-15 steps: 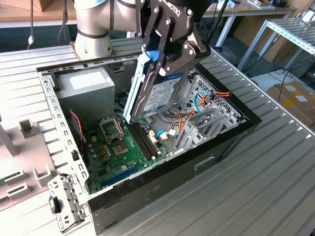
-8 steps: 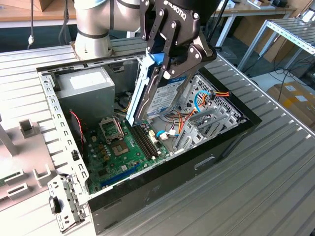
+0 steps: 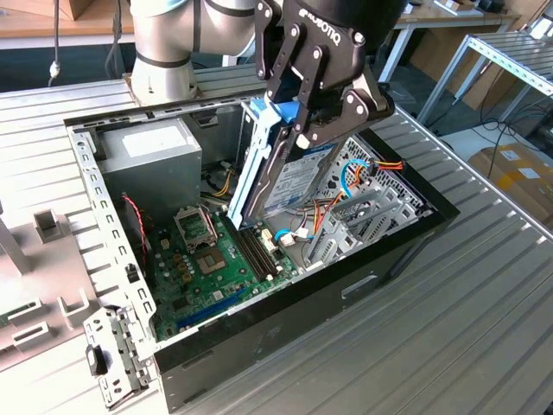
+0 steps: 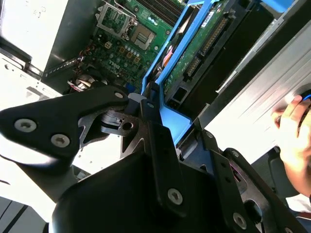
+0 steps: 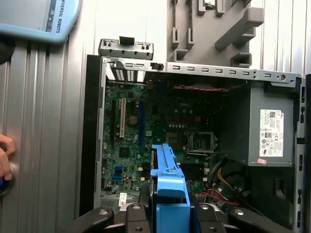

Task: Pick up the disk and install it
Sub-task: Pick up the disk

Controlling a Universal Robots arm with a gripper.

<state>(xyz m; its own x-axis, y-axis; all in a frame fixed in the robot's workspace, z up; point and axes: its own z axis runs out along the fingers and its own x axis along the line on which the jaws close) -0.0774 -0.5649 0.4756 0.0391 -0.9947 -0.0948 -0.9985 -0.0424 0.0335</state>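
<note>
While hanging over the open computer case (image 3: pixel 389 259), pinches the disk (image 3: pixel 263 177) in the tool (image 3: pixel 298 121), pressed together on the upper end of the light blue frame with a black finger (image 4: pixel 158 141) on either side. Holds it steeply tilted, almost on end, with the lower end dipping inside the case, just above the green circuit board (image 3: pixel 203 259) and right beside the metal drive cage (image 3: pixel 367 216) with its red, orange and blue cables (image 3: pixel 363 169). Not seated in any slot; contact with the board below impossible to tell. Shows up in the second wrist view as a blue frame around a dark slab with a green underside (image 4: pixel 194 53) (connector side facing the camera), and in the first wrist view as a blue strip (image 5: pixel 167 184) rising from the tool (image 5: pixel 167 216) over the board. Lying on its side on the ribbed metal bench (image 3: pixel 484 328), with a grey power supply (image 3: pixel 155 151) in the corner nearest the arm's base. Beside the case, at the exterior view's left, a grey plastic fixture (image 3: pixel 39 251) and a small metal bracket (image 3: pixel 108 359). At the bench edge in both wrist views, a person's hand (image 4: pixel 291 131).
</note>
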